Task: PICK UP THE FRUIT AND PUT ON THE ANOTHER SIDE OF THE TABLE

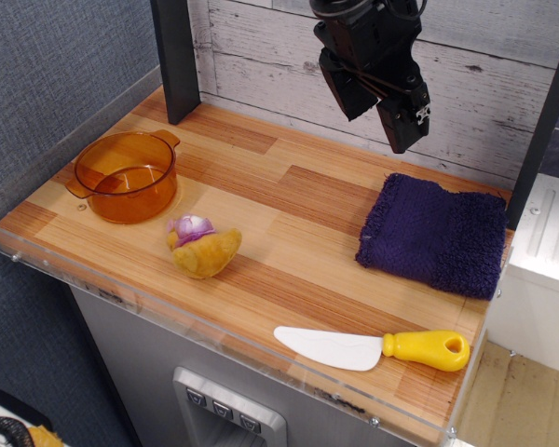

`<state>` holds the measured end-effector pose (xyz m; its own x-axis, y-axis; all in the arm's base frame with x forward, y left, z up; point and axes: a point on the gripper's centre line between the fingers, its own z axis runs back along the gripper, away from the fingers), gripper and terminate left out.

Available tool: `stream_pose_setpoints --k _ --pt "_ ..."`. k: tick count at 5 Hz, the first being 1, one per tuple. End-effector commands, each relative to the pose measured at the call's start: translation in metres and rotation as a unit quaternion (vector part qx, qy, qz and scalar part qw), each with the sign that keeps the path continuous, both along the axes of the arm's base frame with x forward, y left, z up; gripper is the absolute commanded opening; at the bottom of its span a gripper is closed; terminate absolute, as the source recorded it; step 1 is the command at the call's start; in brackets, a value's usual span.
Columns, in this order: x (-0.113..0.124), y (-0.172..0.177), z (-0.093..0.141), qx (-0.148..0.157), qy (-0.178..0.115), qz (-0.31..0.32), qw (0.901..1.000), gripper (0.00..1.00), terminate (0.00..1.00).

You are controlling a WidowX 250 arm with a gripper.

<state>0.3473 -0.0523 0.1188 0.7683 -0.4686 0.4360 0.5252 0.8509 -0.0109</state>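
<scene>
The fruit (203,246), a small mustard-yellow lumpy toy with a purple-and-white tuft, lies on the wood-plank table (289,200) near its front left, just right of the orange pot. My black gripper (374,110) hangs high above the back right of the table, well away from the fruit. Its two fingers are spread apart with nothing between them.
An orange translucent pot (124,176) stands at the left. A dark purple knitted cloth (435,235) lies at the right. A white knife with a yellow handle (373,348) lies by the front right edge. A clear acrylic rim (168,312) runs around the table. A dark post (177,58) stands at the back left.
</scene>
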Motion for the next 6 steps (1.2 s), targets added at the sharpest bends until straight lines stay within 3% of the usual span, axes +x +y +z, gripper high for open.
stream_pose_setpoints --k 1,4,6 --pt "0.0 0.0 0.0 0.0 0.0 0.0 1.0 1.0 0.0" --pt "-0.065 -0.008 0.01 0.034 -0.006 0.01 0.9993 1.0 0.0" --pt "-0.11 -0.01 0.019 0.037 -0.013 0.071 0.9967 1.0 0.0"
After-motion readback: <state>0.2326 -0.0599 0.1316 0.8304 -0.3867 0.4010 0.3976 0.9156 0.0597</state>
